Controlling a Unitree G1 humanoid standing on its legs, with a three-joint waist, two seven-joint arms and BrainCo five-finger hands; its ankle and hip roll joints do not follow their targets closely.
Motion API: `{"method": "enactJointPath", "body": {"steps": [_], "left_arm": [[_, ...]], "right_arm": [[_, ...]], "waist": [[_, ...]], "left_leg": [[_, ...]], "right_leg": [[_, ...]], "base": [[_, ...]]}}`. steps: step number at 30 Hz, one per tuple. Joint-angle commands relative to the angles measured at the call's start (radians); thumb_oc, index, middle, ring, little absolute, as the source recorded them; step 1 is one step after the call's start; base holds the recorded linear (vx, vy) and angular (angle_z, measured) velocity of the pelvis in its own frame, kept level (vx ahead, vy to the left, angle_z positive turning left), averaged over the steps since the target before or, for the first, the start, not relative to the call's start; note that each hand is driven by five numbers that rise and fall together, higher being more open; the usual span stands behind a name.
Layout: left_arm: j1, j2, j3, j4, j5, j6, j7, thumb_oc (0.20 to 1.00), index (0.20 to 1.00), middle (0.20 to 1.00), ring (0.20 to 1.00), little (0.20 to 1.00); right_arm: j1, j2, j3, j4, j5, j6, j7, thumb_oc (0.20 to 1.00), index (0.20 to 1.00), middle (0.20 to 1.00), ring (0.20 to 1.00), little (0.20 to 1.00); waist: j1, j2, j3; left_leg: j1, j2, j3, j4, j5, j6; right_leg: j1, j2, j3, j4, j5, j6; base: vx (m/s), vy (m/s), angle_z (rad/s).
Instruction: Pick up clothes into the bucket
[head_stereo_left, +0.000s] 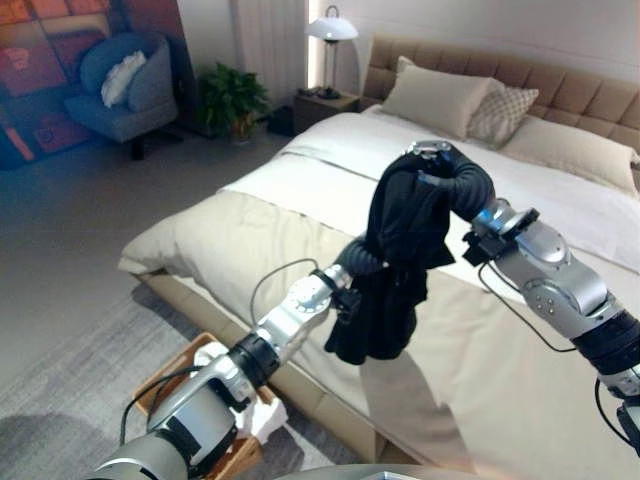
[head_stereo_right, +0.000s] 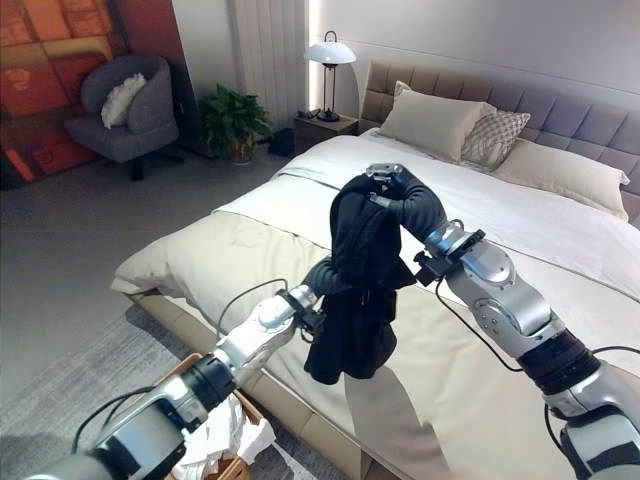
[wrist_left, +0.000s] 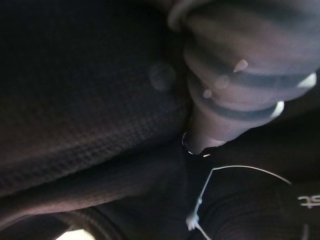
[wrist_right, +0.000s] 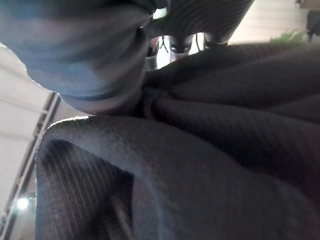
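Left hand (head_stereo_right: 325, 272) and right hand (head_stereo_right: 400, 195) lift black garment (head_stereo_right: 360, 290).

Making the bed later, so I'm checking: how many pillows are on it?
3, all at the headboard end: a plain beige pillow nearest the lamp, a checked pillow tucked partly behind it, and a long pale pillow on the far side. Others may be hidden.

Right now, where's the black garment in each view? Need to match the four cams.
Left eye view: black garment hangs at centre, above the bed's near edge.
Right eye view: it hangs at centre, a little left of its place in the left eye view.
Left wrist view: dark knit cloth across the frame.
Right wrist view: dark ribbed folds across the lower frame.
Shared landmark in both eye views: the bedside lamp.
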Motion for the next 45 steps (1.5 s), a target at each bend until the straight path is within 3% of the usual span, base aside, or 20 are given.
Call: {"method": "enactJointPath", "body": {"steps": [1,4,6,7,8,13,16,23,27,31,38,41,45], "left_arm": [[0.035,0.034,0.068,-0.023,-0.05,-0.045,-0.009,0.2,0.2,0.2,0.2,0.2],[0.147,0.112,0.2,-0.111,-0.06,-0.067,-0.009,0.2,0.2,0.2,0.2,0.2],[0.173,0.128,0.225,-0.132,-0.064,-0.067,-0.01,0.2,0.2,0.2,0.2,0.2],[0.218,0.167,0.294,-0.165,-0.055,-0.078,-0.004,0.2,0.2,0.2,0.2,0.2],[0.24,0.188,0.331,-0.181,-0.047,-0.082,0.0,0.2,0.2,0.2,0.2,0.2],[0.331,0.261,0.473,-0.228,0.027,-0.108,0.026,0.2,0.2,0.2,0.2,0.2],[0.385,0.318,0.576,-0.234,0.152,-0.132,0.055,0.2,0.2,0.2,0.2,0.2],[0.414,0.357,0.707,-0.18,0.29,-0.153,0.128,0.2,0.2,0.2,0.2,0.2],[0.412,0.373,0.754,-0.168,0.379,-0.155,0.182,0.2,0.2,0.2,0.2,0.2],[0.439,0.376,0.821,-0.141,0.57,-0.13,0.279,0.2,0.2,0.2,0.2,0.2],[0.462,0.347,0.889,-0.083,0.617,-0.128,0.348,0.2,0.2,0.2,0.2,0.2],[0.418,0.344,0.872,-0.041,0.593,-0.136,0.373,0.2,0.2,0.2,0.2,0.2],[0.326,0.354,0.822,-0.02,0.57,-0.15,0.418,0.2,0.2,0.2,0.2,0.2]], "right_arm": [[-0.037,0.012,-0.154,0.015,0.078,-0.109,-0.017,0.2,0.2,0.2,0.2,0.2],[0.065,0.032,-0.253,0.019,0.064,-0.114,-0.011,0.2,0.2,0.2,0.2,0.2],[0.092,0.044,-0.272,0.017,0.059,-0.114,-0.011,0.2,0.2,0.2,0.2,0.2],[0.145,0.062,-0.318,0.013,0.039,-0.115,-0.015,0.928,0.928,0.928,0.928,0.928],[0.172,0.067,-0.337,0.005,0.025,-0.111,-0.014,1.0,1.0,1.0,1.0,1.0],[0.271,0.104,-0.414,0.028,-0.048,-0.1,-0.028,1.0,1.0,1.0,1.0,1.0],[0.33,0.113,-0.457,0.092,-0.155,-0.088,-0.044,1.0,1.0,1.0,1.0,1.0],[0.402,0.169,-0.487,0.182,-0.308,-0.072,-0.068,1.0,1.0,1.0,1.0,1.0],[0.432,0.208,-0.496,0.224,-0.377,-0.075,-0.094,1.0,1.0,1.0,1.0,1.0],[0.479,0.285,-0.514,0.253,-0.484,-0.086,-0.132,1.0,1.0,1.0,1.0,1.0],[0.526,0.342,-0.52,0.242,-0.5,-0.097,-0.14,1.0,1.0,1.0,1.0,1.0],[0.52,0.345,-0.505,0.237,-0.492,-0.102,-0.144,1.0,1.0,1.0,1.0,1.0],[0.468,0.339,-0.463,0.227,-0.466,-0.119,-0.155,1.0,1.0,1.0,1.0,1.0]], "waist": [[0.041,-0.04,-0.034],[0.057,-0.04,-0.033],[0.059,-0.04,-0.034],[0.064,-0.038,-0.033],[0.067,-0.036,-0.033],[0.079,-0.033,-0.032],[0.086,-0.028,-0.027],[0.088,-0.014,-0.009],[0.087,-0.008,0.001],[0.085,-0.001,0.016],[0.085,0.002,0.046],[0.083,0.003,0.091],[0.08,0.003,0.21]], "left_leg": [[-0.042,0.006,-0.069,0.093,-0.031,-0.013],[-0.043,0.006,-0.074,0.093,-0.031,-0.013],[-0.042,0.006,-0.075,0.093,-0.031,-0.013],[-0.042,0.006,-0.076,0.092,-0.031,-0.013],[-0.042,0.006,-0.078,0.093,-0.031,-0.012],[-0.044,0.003,-0.084,0.092,-0.031,-0.011],[-0.047,0.002,-0.088,0.09,-0.032,-0.011],[-0.052,-0.003,-0.091,0.093,-0.037,-0.008],[-0.058,-0.004,-0.092,0.098,-0.04,-0.006],[-0.063,-0.006,-0.091,0.109,-0.05,-0.004],[-0.08,-0.01,-0.089,0.134,-0.061,-0.001],[-0.118,-0.013,-0.099,0.167,-0.065,0.002],[-0.255,-0.016,-0.113,0.295,-0.085,0.014]], "right_leg": [[-0.014,-0.021,-0.003,0.07,0.056,0.042],[-0.012,-0.022,-0.008,0.069,0.053,0.042],[-0.011,-0.022,-0.01,0.068,0.052,0.041],[-0.009,-0.022,-0.012,0.067,0.051,0.041],[-0.009,-0.023,-0.013,0.067,0.051,0.042],[-0.006,-0.025,-0.018,0.065,0.047,0.041],[-0.008,-0.028,-0.022,0.064,0.045,0.041],[-0.016,-0.03,-0.019,0.065,0.043,0.042],[-0.02,-0.031,-0.02,0.067,0.041,0.043],[-0.024,-0.034,-0.017,0.071,0.037,0.044],[-0.038,-0.04,-0.014,0.094,0.024,0.044],[-0.07,-0.048,-0.019,0.134,0.011,0.041],[-0.192,-0.06,-0.007,0.24,0.001,0.03]], "base": [[0.0,0.0,0.0],[0.01,-0.001,0.04],[0.01,0.001,0.09],[0.0,0.0,0.0],[0.0,0.0,0.0],[0.0,0.0,0.0],[0.0,0.0,0.0],[0.0,0.0,0.0],[0.0,0.005,0.01],[0.0,0.005,0.03],[-0.01,0.002,0.0],[-0.15,0.03,-0.01],[-0.27,0.04,0.1]]}}
